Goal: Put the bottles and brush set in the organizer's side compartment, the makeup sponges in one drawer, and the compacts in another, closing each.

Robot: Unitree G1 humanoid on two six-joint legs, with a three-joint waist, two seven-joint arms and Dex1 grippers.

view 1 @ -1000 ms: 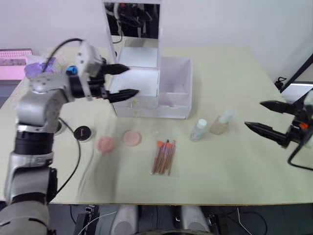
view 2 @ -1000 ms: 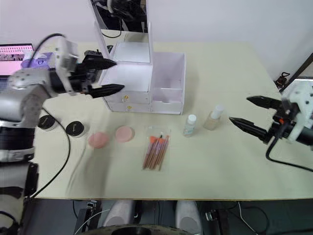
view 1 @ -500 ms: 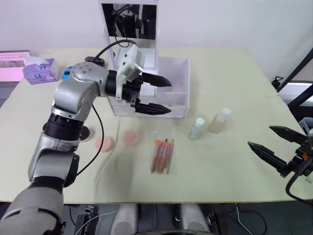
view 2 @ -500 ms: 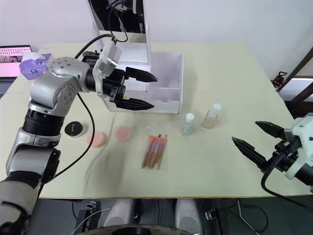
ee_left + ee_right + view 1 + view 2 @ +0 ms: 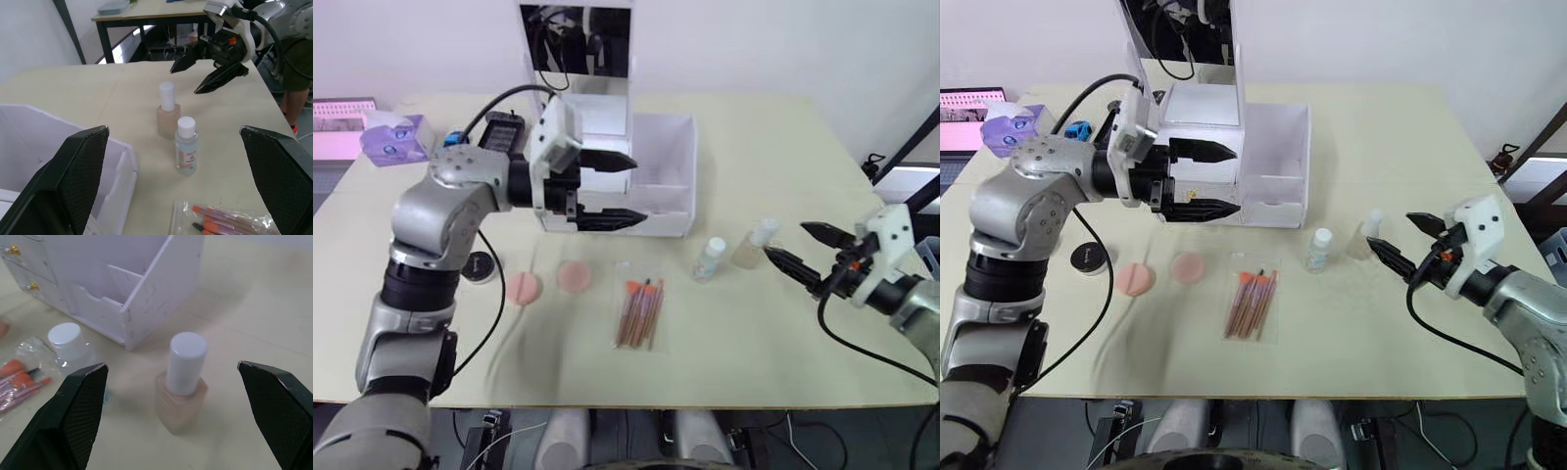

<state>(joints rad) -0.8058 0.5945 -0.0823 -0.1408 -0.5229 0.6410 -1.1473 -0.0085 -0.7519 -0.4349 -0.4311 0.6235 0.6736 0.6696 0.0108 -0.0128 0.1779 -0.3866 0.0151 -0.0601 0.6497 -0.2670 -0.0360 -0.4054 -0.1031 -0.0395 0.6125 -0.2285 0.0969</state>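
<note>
The white organizer (image 5: 651, 196) with its upright mirror (image 5: 576, 44) stands at the table's back. Its side compartment (image 5: 664, 166) is at its right end, and both gold-knobbed drawers (image 5: 33, 286) are shut. My left gripper (image 5: 637, 189) hovers open over the organizer's front. The round clear bottle (image 5: 710, 258) and the beige bottle (image 5: 756, 243) stand right of the organizer. My right gripper (image 5: 786, 241) is open just right of the beige bottle (image 5: 181, 391), which stands just beyond its fingertips (image 5: 80, 406) without contact. The brush set (image 5: 641, 311), two pink makeup sponges (image 5: 522, 287) (image 5: 575, 277) and a black compact (image 5: 1089, 258) lie in front.
A purple tissue box (image 5: 391, 137) and a pink-lit screen (image 5: 337, 122) sit at the far left edge. A black cable runs from my left arm across the table near the compact. There is bare tabletop along the front edge and at the right.
My right gripper has swung in from the right edge to just beside the beige bottle. My left gripper moved from the organizer's left side across its front, then eased back slightly.
</note>
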